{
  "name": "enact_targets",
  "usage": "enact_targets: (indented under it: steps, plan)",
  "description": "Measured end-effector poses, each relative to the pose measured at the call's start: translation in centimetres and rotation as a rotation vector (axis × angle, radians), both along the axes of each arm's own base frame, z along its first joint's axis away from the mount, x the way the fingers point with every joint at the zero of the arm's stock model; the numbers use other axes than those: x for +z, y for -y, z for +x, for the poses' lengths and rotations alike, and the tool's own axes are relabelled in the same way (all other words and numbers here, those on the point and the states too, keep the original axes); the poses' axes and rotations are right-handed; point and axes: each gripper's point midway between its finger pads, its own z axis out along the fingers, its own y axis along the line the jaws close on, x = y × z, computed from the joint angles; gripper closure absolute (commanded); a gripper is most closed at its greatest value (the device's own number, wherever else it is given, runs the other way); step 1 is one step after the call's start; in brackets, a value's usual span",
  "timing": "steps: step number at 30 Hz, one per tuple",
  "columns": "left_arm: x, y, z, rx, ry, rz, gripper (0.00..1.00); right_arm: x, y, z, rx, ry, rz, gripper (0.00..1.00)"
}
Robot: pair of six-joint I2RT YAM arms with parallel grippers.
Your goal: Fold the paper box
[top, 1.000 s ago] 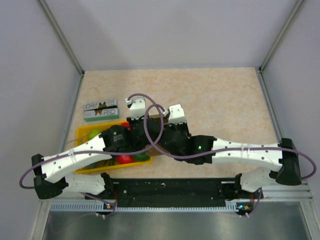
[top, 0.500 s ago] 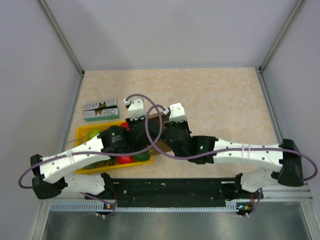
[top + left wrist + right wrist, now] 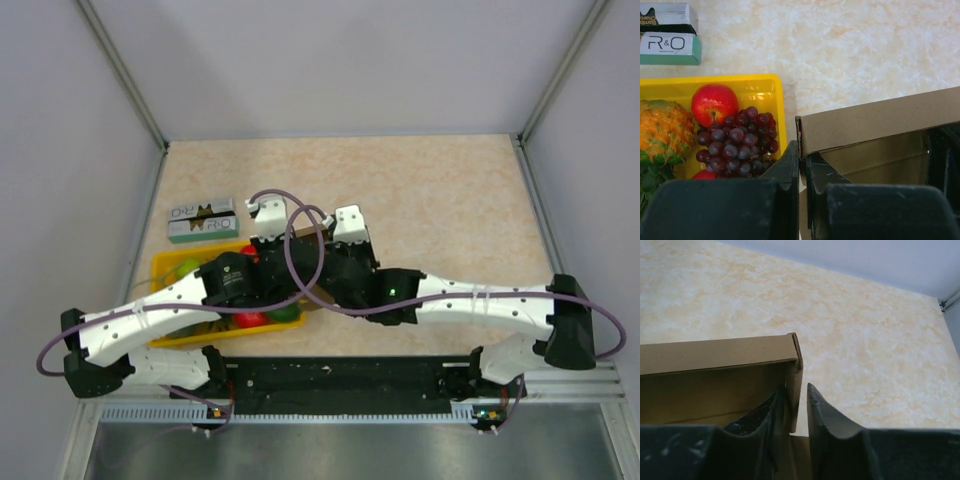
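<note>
While the paper box (image 3: 880, 120) was held above the bench (image 3: 865, 340) just beside the yellow tray (image 3: 740, 80), the left gripper (image 3: 801, 150) and right gripper (image 3: 796, 390) each pinched one end wall, jaws nearly closed.

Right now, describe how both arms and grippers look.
The left arm and right arm have white shells, black joints and a purple cable each; the right shows a green light. The left gripper and right gripper are black, scuffed wedges.
</note>
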Motion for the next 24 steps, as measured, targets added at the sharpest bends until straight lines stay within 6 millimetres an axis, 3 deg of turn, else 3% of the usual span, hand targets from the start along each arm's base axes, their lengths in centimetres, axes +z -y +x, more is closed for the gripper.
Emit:
enact_targets:
  steps: [5, 8, 14, 19, 21, 24]
  plan:
    - [-0.1, -0.2, 0.1, -0.003, 0.006, 0.03, 1.0, -1.0, 0.0, -0.8, 0.095, -0.084, 0.009, 0.46]
    - [-0.4, 0.2, 0.0, -0.018, 0.002, 0.053, 1.0, -1.0, 1.0, -2.1, 0.2, -0.147, 0.066, 0.38]
    - [-1.4, 1.2, 0.2, -0.043, -0.016, 0.115, 1.0, 2.4, 4.3, -5.3, 0.394, -0.179, 0.294, 0.26]
    - [-1.7, 2.3, 0.3, -0.079, -0.032, 0.132, 1.0, 5.1, 6.6, -7.5, 0.516, -0.163, 0.438, 0.23]
    - [-1.6, 2.9, 0.2, -0.117, -0.035, 0.134, 1.0, 5.6, 7.5, -7.0, 0.521, -0.167, 0.479, 0.23]
    - [-1.6, 4.7, 0.2, -0.239, -0.047, 0.141, 1.0, 4.1, 7.7, -6.3, 0.537, -0.252, 0.474, 0.23]
